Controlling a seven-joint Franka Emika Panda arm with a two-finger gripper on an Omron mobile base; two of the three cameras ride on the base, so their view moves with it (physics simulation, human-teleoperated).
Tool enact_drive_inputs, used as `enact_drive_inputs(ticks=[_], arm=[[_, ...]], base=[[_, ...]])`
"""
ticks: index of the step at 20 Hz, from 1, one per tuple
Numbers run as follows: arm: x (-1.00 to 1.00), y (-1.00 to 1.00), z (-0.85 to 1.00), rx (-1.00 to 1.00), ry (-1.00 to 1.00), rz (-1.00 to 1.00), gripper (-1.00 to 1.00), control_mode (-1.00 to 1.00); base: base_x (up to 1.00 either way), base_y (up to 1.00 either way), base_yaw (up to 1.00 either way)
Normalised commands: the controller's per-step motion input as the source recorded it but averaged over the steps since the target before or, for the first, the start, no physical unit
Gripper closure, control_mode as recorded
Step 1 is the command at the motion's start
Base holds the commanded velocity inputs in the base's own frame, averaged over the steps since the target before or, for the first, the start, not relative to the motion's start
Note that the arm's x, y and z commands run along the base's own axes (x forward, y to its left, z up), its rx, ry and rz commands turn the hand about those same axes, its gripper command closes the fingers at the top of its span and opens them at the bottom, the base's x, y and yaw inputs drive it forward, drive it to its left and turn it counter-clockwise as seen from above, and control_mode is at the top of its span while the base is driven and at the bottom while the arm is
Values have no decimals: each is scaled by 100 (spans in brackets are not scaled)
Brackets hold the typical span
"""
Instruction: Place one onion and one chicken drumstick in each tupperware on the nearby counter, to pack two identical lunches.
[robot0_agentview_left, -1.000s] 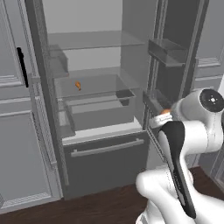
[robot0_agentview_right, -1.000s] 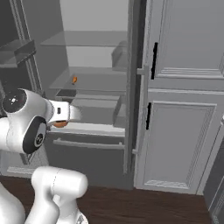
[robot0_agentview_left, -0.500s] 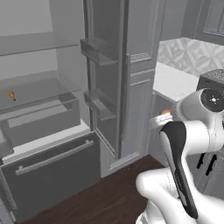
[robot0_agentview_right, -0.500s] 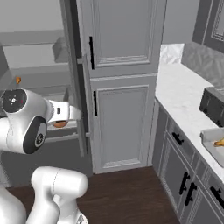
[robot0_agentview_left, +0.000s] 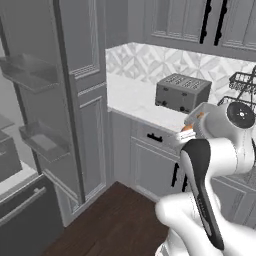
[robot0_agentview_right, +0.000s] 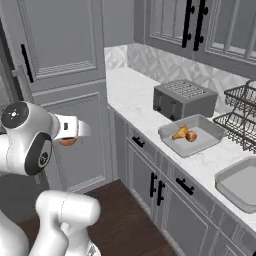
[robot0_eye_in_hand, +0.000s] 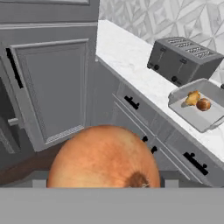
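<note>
A big orange-brown onion (robot0_eye_in_hand: 103, 159) sits between the jaws of my gripper (robot0_agentview_right: 69, 140) and hides the fingertips in the hand view. From the right base view the same onion (robot0_agentview_right: 65, 142) peeks out under the white hand, held in the air in front of the tall grey cabinet. On the counter (robot0_agentview_right: 134, 96), one tupperware (robot0_agentview_right: 205, 125) beside the toaster holds a chicken drumstick (robot0_agentview_right: 180, 132) and a second onion (robot0_agentview_right: 191, 136). Another tupperware (robot0_agentview_right: 241, 186) lies further right with a bare floor. The filled tupperware (robot0_eye_in_hand: 199, 117) lies ahead and to the right in the hand view.
A grey slotted toaster (robot0_agentview_right: 184, 98) stands at the back of the counter, with a black wire dish rack (robot0_agentview_right: 241, 114) to its right. Grey cabinets with black handles (robot0_agentview_right: 139, 143) run under the worktop. A tall grey cabinet (robot0_agentview_right: 60, 55) rises on the left, and dark wood floor lies below.
The whole picture has swung from the open fridge to the counter, so the base has moved. The onion has stayed in the gripper throughout.
</note>
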Motion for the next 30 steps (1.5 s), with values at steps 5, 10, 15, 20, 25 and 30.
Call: enact_drive_inputs(ticks=[5, 10, 15, 20, 25, 30], arm=[[0, 0, 0, 0, 0, 0, 100, 100], [0, 0, 0, 0, 0, 0, 100, 100], [0, 0, 0, 0, 0, 0, 100, 100], [6, -9, -15, 0, 0, -7, 100, -100], [27, -42, -87, 0, 0, -29, 100, -100], [45, -37, -79, 0, 2, -19, 100, -100]], base=[[2, -91, -55], [31, -74, -48], [73, -24, -36], [47, -19, -27], [0, 0, 0], [0, 0, 0]])
